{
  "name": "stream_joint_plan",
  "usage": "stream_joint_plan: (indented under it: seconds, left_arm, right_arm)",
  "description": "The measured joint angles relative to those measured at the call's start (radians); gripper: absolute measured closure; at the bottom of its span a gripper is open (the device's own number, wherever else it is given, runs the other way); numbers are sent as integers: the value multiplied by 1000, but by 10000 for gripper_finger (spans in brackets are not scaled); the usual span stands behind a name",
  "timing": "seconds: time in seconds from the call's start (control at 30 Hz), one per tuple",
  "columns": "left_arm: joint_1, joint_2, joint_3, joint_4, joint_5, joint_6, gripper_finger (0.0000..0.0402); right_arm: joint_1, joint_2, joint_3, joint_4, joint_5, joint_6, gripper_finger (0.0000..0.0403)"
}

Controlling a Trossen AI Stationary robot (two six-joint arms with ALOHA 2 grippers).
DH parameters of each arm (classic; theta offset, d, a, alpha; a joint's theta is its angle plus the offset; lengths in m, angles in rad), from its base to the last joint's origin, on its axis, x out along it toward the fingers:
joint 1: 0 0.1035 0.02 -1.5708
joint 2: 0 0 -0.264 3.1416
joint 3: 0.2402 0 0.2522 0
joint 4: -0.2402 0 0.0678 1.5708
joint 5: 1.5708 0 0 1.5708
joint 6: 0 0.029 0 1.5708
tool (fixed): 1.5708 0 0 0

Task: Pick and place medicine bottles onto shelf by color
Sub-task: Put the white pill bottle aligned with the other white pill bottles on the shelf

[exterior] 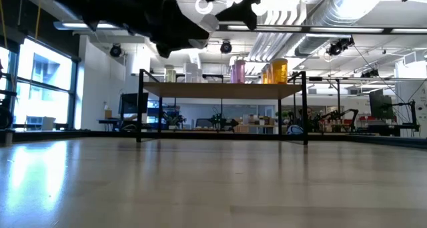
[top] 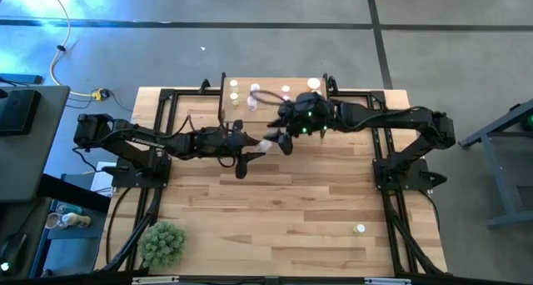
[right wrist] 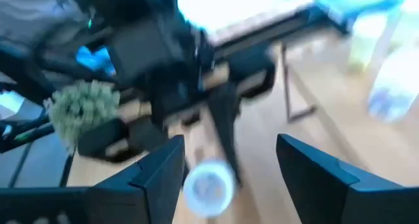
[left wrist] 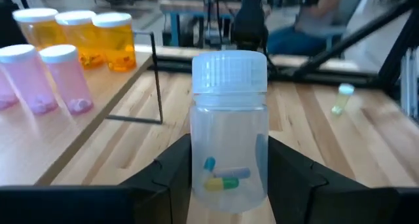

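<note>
Butcher-block table (top: 291, 202), shelf (top: 275, 92) at far edge already carrying pink and orange bottles (left wrist: 78, 40). Left gripper (left wrist: 229, 178) clamped on clear bottle (left wrist: 229, 132) mid-table; right gripper (right wrist: 229, 171) spread, empty. Stray bottle (top: 360, 229) left.

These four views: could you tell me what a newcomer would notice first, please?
A clear bottle with capsules inside, gripped upright in the left claw near the shelf. The right claw is open just beside it. Pink bottles and orange bottles stand grouped on the shelf.
</note>
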Motion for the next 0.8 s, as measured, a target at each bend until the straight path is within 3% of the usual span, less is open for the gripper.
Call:
stream_joint_plan:
  seconds: [0.43,0.6,0.8]
  left_arm:
    - [26,-4,-206,409,-3,-13,253]
    - [27,-4,-258,527,-12,12,253]
    - [35,-1,-264,537,-33,74,253]
  right_arm:
    - [-69,7,272,-147,-1,-227,167]
    - [-91,7,298,-145,-10,-304,167]
    - [-86,74,299,-114,-100,-372,167]
